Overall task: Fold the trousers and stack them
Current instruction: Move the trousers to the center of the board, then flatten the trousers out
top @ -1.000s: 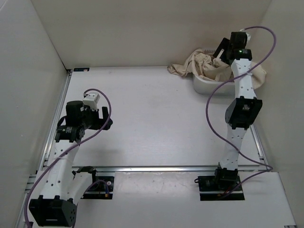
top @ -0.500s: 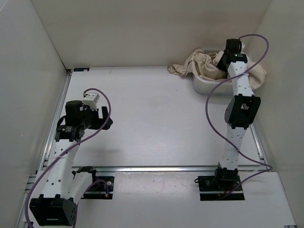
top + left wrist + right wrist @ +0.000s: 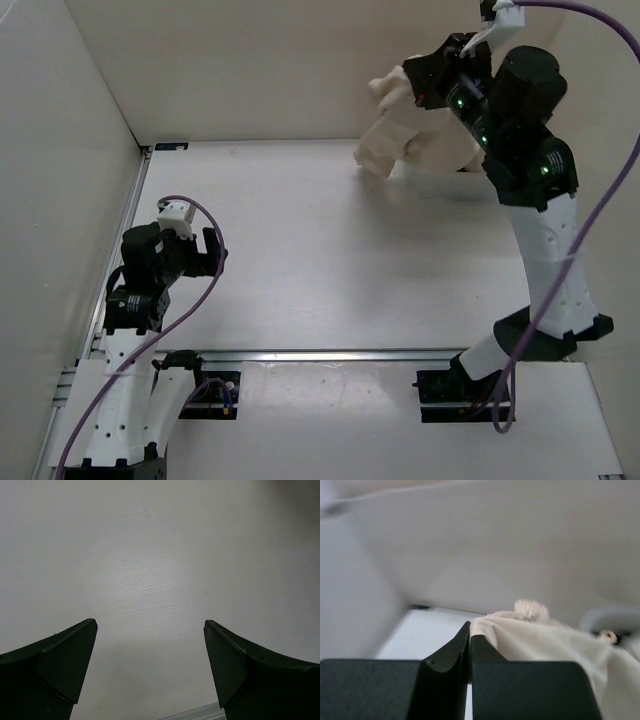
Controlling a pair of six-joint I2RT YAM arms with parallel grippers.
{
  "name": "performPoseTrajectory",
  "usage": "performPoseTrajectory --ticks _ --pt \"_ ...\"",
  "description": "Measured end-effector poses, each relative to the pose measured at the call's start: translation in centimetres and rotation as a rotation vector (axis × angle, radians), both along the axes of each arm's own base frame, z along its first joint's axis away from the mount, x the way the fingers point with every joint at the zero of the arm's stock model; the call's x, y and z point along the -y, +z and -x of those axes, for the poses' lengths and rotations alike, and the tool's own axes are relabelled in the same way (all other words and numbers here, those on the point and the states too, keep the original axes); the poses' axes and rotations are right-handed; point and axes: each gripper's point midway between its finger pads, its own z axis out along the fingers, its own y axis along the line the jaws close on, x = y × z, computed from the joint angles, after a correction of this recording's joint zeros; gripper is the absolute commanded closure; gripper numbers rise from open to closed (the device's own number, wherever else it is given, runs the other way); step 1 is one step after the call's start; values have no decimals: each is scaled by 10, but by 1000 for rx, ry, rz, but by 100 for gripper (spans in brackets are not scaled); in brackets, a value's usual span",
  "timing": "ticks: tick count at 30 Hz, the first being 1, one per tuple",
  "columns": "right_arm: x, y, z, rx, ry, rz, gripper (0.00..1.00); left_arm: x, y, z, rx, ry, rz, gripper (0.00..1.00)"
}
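Over the far right corner of the table [image 3: 300,260] the trousers [image 3: 408,135] hang bunched in the air, seemingly pinched between the closed fingers of the right gripper [image 3: 469,632], though that view is blurred. The left gripper [image 3: 150,627] hovers above the table's left side, fingers spread wide.

White table [image 3: 330,250] boxed by pale walls [image 3: 270,70]; a metal rail [image 3: 330,354] (silver) crosses its near edge.
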Motion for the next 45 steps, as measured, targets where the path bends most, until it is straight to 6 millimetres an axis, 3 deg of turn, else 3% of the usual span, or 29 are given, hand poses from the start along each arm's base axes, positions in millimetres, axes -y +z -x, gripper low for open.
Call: performPoseTrajectory --ticks 2,5,7,9,11,13,14,15,16,17,18,20,22,24,30,32,34,39,43,45 --pt "-38 35 51 96 208 -42 100 -5 3 -2 9 25 -12 0" --pt "-48 68 102 191 375 -112 100 -12 12 -5 29 63 -29 0" --pt "-46 73 122 220 434 -150 100 -18 21 -8 55 92 -42 0" --pt "-47 59 127 193 445 -185 100 -23 30 -11 81 121 -55 0" --pt "-45 25 121 105 412 -210 100 -28 36 -15 100 144 -64 0" --pt "-44 -23 99 -29 328 -231 99 -31 38 -18 107 161 -72 0" --pt "-43 -53 86 -109 269 -241 89 -32 38 -18 105 167 -75 0" --pt "-38 -91 72 -214 189 -244 68 -33 37 -19 102 172 -77 0" --pt "-31 -128 59 -314 107 -238 20 -34 36 -20 98 176 -80 0" --pt "-19 -173 46 -427 6 -212 8 -35 34 -21 92 181 -83 0" --pt "-4 -220 37 -537 -94 -168 1 -36 32 -22 85 185 -86 0" --pt "29 -303 35 -742 -264 -46 1 -37 21 -22 56 191 -91 0" --pt "48 -356 47 -889 -339 105 1 -38 4 -20 5 192 -99 0" --pt "39 -377 64 -948 -295 239 1 -37 -16 -15 -61 184 -103 0" --pt "-56 -383 116 -862 85 485 1 -12 -76 18 -320 55 -41 0" --pt "-72 -397 121 -863 133 536 1 0 -90 30 -407 0 -4 0" --pt "-77 -419 116 -899 131 594 1 10 -104 44 -489 -46 26 0" --pt "-80 -480 83 -1062 21 663 1 32 -127 79 -672 -148 99 0" --pt "-65 -497 76 -1147 -89 624 1 43 -139 96 -755 -204 120 0" --pt "-56 -497 76 -1169 -144 603 1 44 -157 102 -802 -219 76 0"
